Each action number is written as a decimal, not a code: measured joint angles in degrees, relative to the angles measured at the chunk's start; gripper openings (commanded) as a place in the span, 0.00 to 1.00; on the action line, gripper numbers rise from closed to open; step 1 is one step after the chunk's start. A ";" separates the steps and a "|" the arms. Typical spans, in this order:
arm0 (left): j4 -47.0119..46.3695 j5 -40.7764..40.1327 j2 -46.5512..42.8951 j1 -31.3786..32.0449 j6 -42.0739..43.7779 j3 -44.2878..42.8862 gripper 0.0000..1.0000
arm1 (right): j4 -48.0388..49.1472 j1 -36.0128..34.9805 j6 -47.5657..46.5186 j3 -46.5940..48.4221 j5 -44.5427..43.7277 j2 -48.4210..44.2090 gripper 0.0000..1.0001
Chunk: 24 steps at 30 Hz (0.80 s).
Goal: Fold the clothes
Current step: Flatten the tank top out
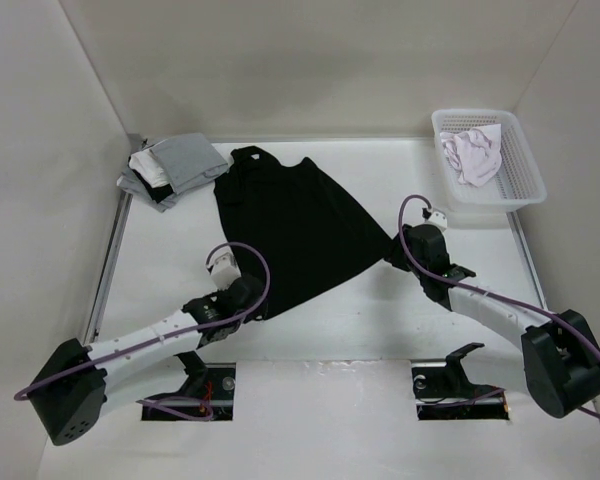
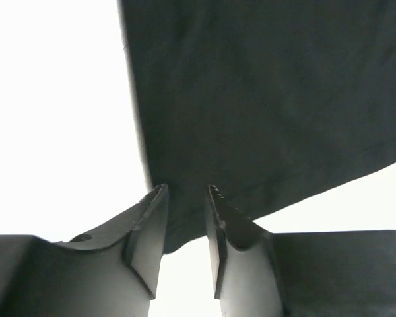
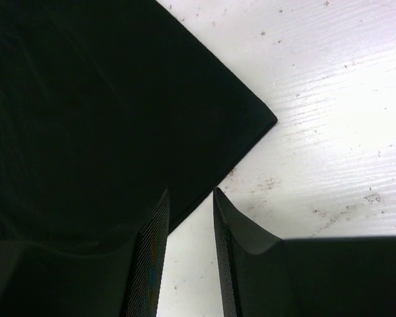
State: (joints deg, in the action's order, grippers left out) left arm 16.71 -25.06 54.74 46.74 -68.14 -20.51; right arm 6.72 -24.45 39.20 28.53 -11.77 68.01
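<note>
black top [image 1: 290,225] lies flat mid-bench [image 1: 380,330], neck toward the far edge. Left end effector [image 2: 185,191] is part-open, with the hem corner between its jaws. Right end effector [image 3: 190,195] is open at the other hem corner, straddling the cloth edge. Seat both deeper before closing, then lift evenly.

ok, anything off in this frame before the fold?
Nothing spilled or damaged. The black top lies flat but skewed against the table edges, its hem running diagonally. Its neckline end sits close beside the folded garment stack; whether they touch isn't clear.
</note>
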 measured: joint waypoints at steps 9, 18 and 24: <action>15.82 -2.71 -6.95 9.22 -14.03 1.03 0.34 | 1.20 0.00 0.00 -0.13 0.42 0.00 0.37; 8.15 -2.32 -2.14 9.14 -16.46 1.75 0.35 | 1.62 -0.04 0.02 -0.42 1.33 0.00 0.37; 5.09 -1.46 -1.38 8.33 -16.52 2.58 0.14 | 2.56 -0.66 0.02 -0.52 1.73 0.00 0.37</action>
State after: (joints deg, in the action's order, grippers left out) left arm 21.80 -26.52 53.36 55.07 -84.66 -17.93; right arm 9.28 -25.10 39.22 28.01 -10.04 68.01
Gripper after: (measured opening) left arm 0.201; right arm 0.372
